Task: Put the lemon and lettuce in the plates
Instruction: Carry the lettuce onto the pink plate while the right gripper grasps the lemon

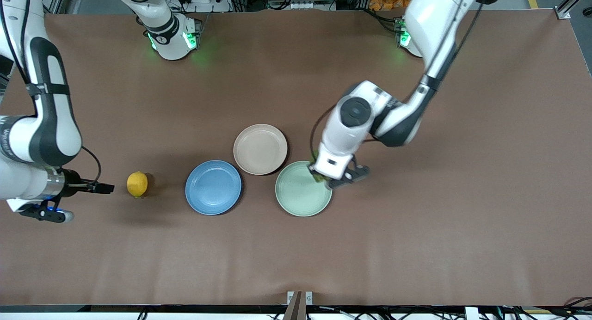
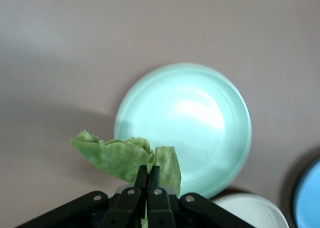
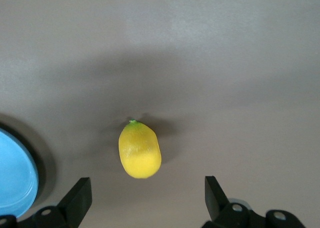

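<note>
The lettuce [image 2: 117, 155], a wrinkly green leaf, is pinched in my shut left gripper [image 2: 148, 170]. In the front view my left gripper [image 1: 320, 175] hangs over the rim of the mint green plate [image 1: 300, 195], and only a bit of the lettuce [image 1: 316, 173] shows under the hand. The yellow lemon [image 1: 137, 184] lies on the table toward the right arm's end, beside the blue plate [image 1: 213, 187]. My right gripper [image 1: 102, 187] stands open close to the lemon [image 3: 139, 150], which sits just ahead of its fingertips [image 3: 80, 194], not between them. The beige plate [image 1: 260, 149] holds nothing.
The three plates sit close together mid-table, the beige one farthest from the front camera. In the left wrist view the mint green plate [image 2: 200, 112] lies under the leaf, with slivers of the beige plate [image 2: 255, 213] and the blue plate [image 2: 310, 198] at the picture's edge.
</note>
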`<action>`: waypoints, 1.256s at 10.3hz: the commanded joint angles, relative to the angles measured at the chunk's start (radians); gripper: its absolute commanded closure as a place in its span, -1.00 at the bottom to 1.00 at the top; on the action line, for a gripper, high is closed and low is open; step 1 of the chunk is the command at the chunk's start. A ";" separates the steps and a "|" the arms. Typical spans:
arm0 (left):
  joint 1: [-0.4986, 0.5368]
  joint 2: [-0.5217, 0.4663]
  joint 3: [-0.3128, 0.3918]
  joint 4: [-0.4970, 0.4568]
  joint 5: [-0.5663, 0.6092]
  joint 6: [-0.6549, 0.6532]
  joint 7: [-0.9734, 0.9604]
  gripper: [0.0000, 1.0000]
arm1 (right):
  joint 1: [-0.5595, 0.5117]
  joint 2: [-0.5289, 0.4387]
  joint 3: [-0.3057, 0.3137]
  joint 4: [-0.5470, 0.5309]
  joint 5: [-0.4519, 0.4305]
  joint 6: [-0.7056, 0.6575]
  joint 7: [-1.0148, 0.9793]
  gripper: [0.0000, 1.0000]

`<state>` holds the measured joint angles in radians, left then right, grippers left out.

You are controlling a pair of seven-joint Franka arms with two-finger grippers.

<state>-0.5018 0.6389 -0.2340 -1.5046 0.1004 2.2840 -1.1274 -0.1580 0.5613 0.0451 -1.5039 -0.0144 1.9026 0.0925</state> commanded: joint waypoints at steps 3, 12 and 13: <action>-0.139 0.034 0.013 0.001 -0.042 0.092 -0.101 1.00 | 0.011 -0.009 0.005 -0.129 0.011 0.142 0.015 -1.00; -0.228 0.128 0.015 0.001 -0.041 0.445 -0.123 1.00 | 0.052 -0.020 0.005 -0.307 0.008 0.338 0.104 -1.00; -0.237 0.131 0.013 0.000 -0.038 0.443 -0.124 1.00 | 0.052 -0.018 0.005 -0.329 0.008 0.377 0.104 -1.00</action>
<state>-0.7198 0.7589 -0.2300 -1.5098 0.0772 2.7066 -1.2576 -0.1091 0.5660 0.0522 -1.7767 -0.0139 2.2290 0.1845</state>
